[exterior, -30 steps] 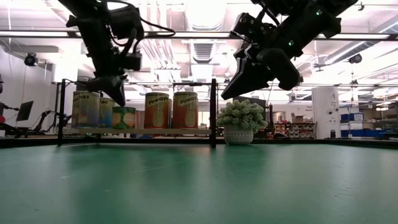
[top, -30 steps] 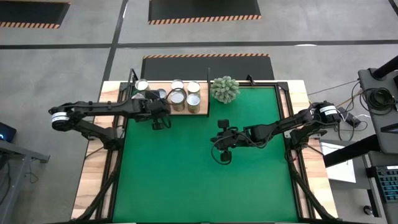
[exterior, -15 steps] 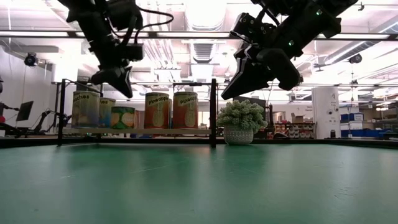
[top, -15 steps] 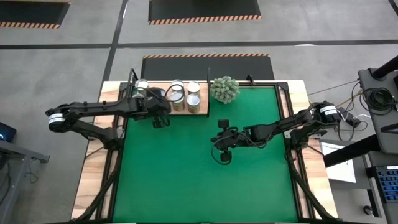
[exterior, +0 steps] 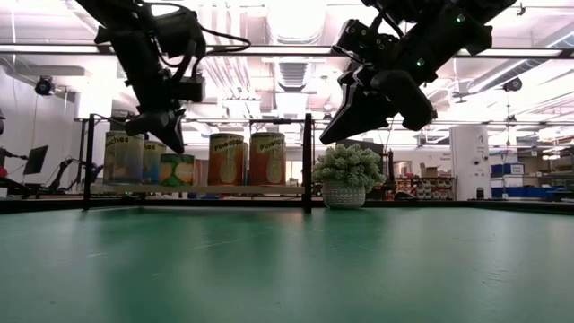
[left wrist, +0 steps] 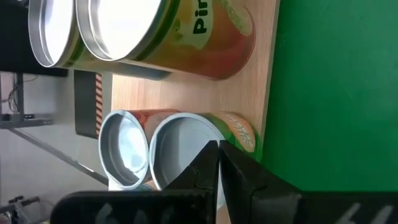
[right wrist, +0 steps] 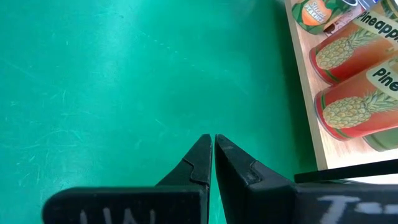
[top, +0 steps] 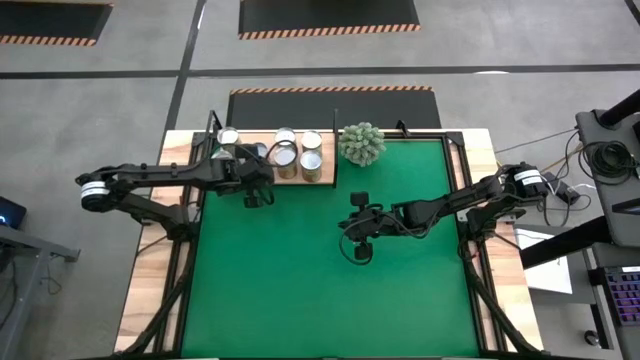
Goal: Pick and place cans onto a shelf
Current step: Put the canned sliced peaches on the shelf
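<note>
While your green mat (top: 320, 250) lies bare, the cans (top: 297, 157) sit on the shelf (left wrist: 255, 99) at its far edge; perhaps six show. Left gripper (top: 256, 196) and right gripper (top: 357, 250) hang closed, empty. Behind: bright workshop.

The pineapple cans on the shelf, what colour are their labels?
Orange-red with a yellow pineapple picture, on the pineapple cans; the right wrist view shows it best.
</note>
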Robot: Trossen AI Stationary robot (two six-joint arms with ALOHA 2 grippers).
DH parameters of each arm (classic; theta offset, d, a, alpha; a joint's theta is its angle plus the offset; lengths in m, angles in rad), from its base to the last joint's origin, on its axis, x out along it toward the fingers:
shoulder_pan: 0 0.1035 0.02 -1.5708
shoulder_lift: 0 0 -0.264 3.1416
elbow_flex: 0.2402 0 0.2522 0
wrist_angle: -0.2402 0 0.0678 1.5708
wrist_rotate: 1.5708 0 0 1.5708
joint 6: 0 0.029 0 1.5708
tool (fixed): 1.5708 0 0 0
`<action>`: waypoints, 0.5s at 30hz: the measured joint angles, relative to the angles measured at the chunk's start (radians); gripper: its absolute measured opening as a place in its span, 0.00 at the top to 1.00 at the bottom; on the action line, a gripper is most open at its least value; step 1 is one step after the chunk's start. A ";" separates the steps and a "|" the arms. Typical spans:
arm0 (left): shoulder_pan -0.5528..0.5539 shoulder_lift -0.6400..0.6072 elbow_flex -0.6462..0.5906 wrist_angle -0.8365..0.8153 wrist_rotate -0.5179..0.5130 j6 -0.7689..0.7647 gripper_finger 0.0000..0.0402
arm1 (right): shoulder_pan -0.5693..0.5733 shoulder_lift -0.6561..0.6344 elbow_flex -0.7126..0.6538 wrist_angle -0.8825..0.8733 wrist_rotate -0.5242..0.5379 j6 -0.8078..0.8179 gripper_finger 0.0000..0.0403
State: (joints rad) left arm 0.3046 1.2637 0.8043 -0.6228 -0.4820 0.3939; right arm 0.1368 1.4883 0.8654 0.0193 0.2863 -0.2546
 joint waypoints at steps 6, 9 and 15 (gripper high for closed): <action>0.000 -0.007 0.010 -0.009 0.030 0.064 1.00 | 0.000 0.000 0.000 0.000 0.000 0.000 0.98; 0.000 -0.019 0.019 -0.009 0.035 0.094 1.00 | 0.000 0.000 0.000 0.000 0.000 0.000 0.98; 0.001 -0.056 0.026 -0.010 0.045 0.081 1.00 | 0.000 0.000 0.000 0.000 0.000 0.000 0.98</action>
State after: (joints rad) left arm 0.3058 1.2075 0.8303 -0.6323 -0.4369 0.4748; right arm 0.1368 1.4883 0.8654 0.0189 0.2863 -0.2546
